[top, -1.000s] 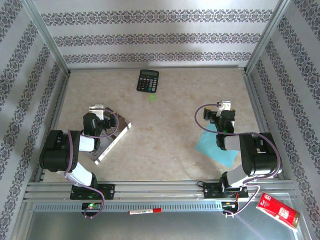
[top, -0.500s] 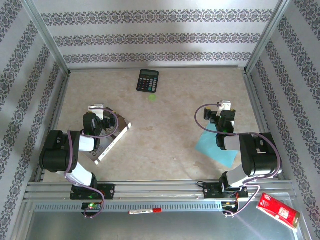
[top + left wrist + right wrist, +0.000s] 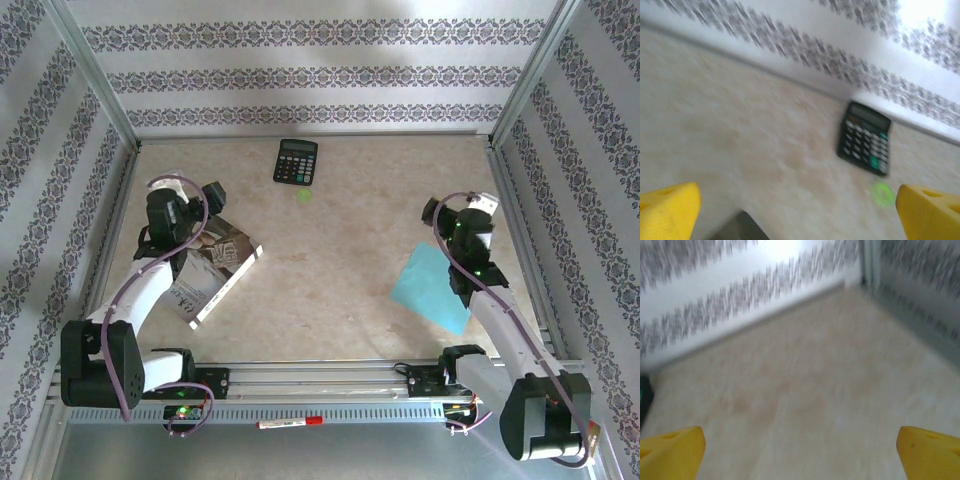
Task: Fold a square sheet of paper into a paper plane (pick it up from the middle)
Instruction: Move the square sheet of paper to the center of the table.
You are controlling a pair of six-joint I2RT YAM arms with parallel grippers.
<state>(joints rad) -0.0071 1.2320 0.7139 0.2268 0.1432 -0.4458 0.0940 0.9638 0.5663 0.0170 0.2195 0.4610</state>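
The square sheet of paper (image 3: 430, 286) is light cyan and lies flat and unfolded on the table at the right, turned like a diamond. My right gripper (image 3: 464, 210) hangs above the table just beyond the sheet's far corner. It is open, and between its yellow fingertips (image 3: 671, 446) I see bare table. My left gripper (image 3: 186, 192) is raised at the left, beyond the booklet, and is also open with nothing between its yellow fingertips (image 3: 667, 209). The paper plane is out of view.
A photo-printed booklet (image 3: 216, 266) lies near the left arm. A black calculator (image 3: 296, 161) (image 3: 865, 138) sits at the back centre, with a small green ring (image 3: 304, 195) (image 3: 882, 193) in front of it. Patterned walls and metal rails enclose the table.
Both arms have stretched out from their folded pose. The left gripper moved up. The right gripper moved up too.
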